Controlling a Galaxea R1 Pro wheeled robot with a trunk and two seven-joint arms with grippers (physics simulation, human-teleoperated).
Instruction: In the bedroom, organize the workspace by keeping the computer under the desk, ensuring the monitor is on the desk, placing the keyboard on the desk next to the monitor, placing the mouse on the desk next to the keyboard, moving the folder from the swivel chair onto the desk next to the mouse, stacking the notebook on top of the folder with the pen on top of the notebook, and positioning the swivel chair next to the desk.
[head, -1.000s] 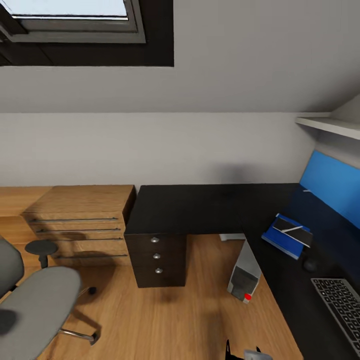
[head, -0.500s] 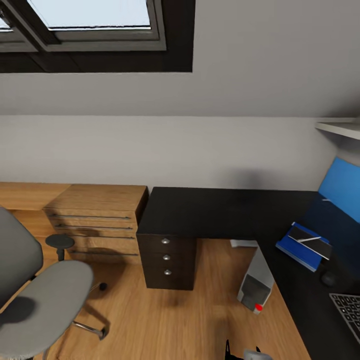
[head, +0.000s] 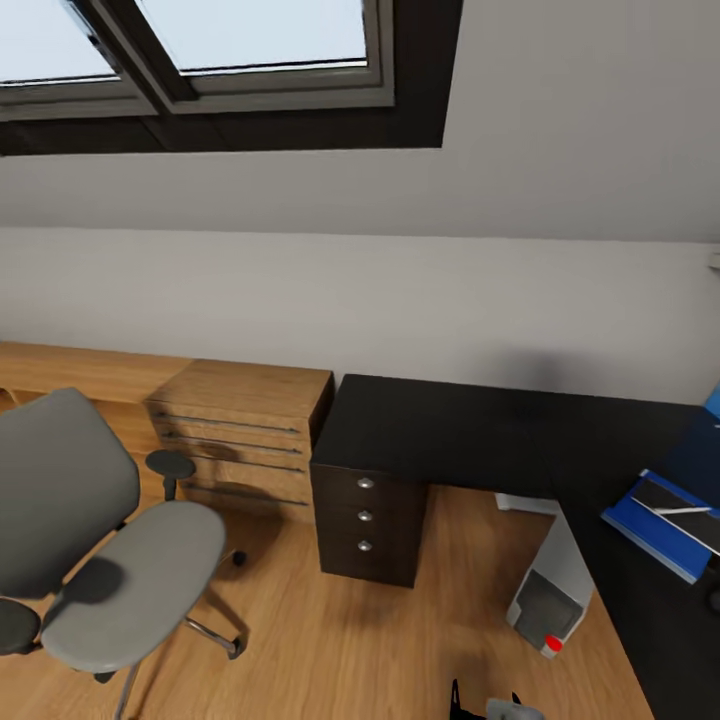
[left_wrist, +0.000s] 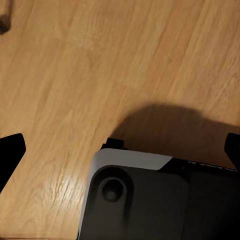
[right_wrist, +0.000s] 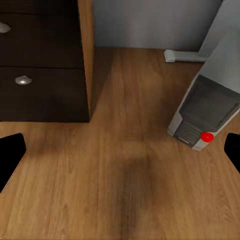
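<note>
- The right gripper (right_wrist: 120, 150) is seen in its wrist view with its two black fingertips (right_wrist: 10, 157) at opposite edges of the picture, wide apart, with nothing between them but wood floor (right_wrist: 125, 190).
- Ahead of the right gripper and to one side, the computer (right_wrist: 207, 105) is seen standing on the floor, its darker vented front and red light turned toward the gripper; it is not touched.
- Ahead on the other side, the black drawer unit (right_wrist: 40, 70) with round silver knobs is seen, well apart from the computer.
- The left gripper (left_wrist: 120, 152) is likewise seen with its dark fingertips (left_wrist: 10, 152) spread to the picture's edges; nothing is held, and floor and part of the robot's own grey and black body (left_wrist: 145, 200) are seen beneath it.
- In the head view, the desk (head: 470, 430) is seen as a long black surface running along the wall and turning down the right side, with the computer (head: 553, 590) under it in the corner of the L.
- The folder (head: 640, 522) lies on the right wing of the desk, farther out than the computer, with the notebook (head: 678, 500) stacked on it and the pen (head: 685, 511) lying on the notebook.
- A dark rounded shape at the picture's right edge, just past the folder, cannot be identified with certainty.
- The swivel chair (head: 110, 560) stands on the floor well to the left of both grippers, apart from the desk, in front of a light-wood chest (head: 240, 425) that adjoins the drawer unit.
- A skylight (head: 200, 50) is set in the sloped ceiling above.
</note>
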